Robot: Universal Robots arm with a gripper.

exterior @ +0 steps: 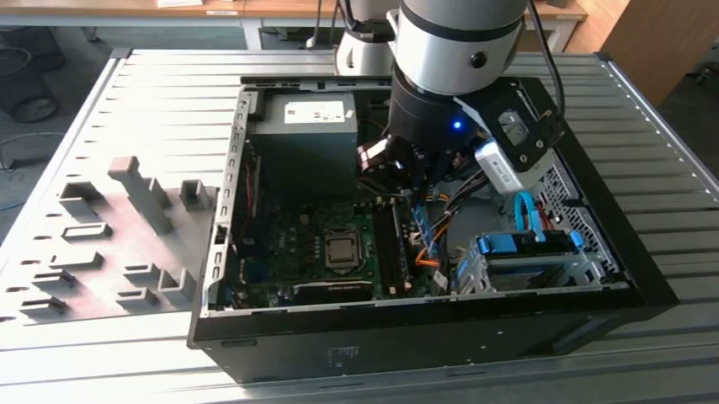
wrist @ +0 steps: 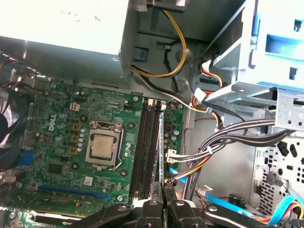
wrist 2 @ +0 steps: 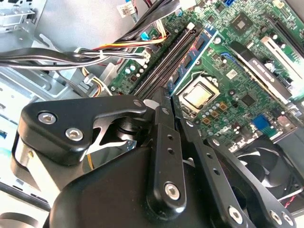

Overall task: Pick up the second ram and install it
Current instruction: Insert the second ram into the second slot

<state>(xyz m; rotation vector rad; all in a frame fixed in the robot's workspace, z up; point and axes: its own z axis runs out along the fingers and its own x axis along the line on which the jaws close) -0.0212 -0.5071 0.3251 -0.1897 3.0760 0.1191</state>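
Nearest you, the black metal computer case (exterior: 427,341) lies open on the ribbed grey table (exterior: 135,93), w/ the grey plastic slotted holder (exterior: 113,244) at the exterior view's left, well apart from the arm. Farther in, over the green motherboard (exterior: 298,244), the black gripper (wrist: 164,197) has its jaws clamped on the second ram (wrist: 161,142), a thin flat blue-green memory stick, held edge-down just beside the long dark memory slots (wrist: 146,142). So pick-up looks done; install isn't confirmed (I can't tell if it's seated or just above a slot). Far end: the grey power supply box (exterior: 301,126).

Views differ. The first wrist view gives you the stick edge-on between the fingers (wrist: 176,209). The second wrist view shows its face w/ dark chips, plus a black fan (wrist 2: 266,166). The exterior view adds holder and table.
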